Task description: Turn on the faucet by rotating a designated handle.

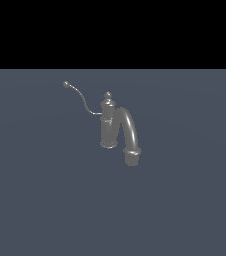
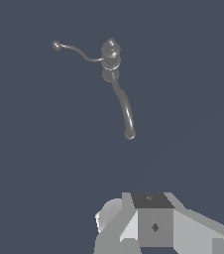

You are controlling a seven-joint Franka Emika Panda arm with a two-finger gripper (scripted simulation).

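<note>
The small grey faucet [image 1: 108,127] stands upright on the dark floor in the exterior view, its knob finial on top and its thick arched spout [image 1: 128,125] bending toward the exterior view's right. The thin curved handle [image 1: 66,84] sweeps from the column out to the exterior view's left and ends in a small ball tip. In the wrist view the faucet [image 2: 111,54], its handle [image 2: 57,45] and its spout [image 2: 124,106] appear from above, well apart from the gripper. Only grey blocks of the gripper [image 2: 153,223] show at the frame's edge, and the fingertips are hidden. No arm appears in the exterior view.
A flat dark blue-grey floor [image 1: 45,200] surrounds the faucet. Beyond its far edge the background is black. No other objects show.
</note>
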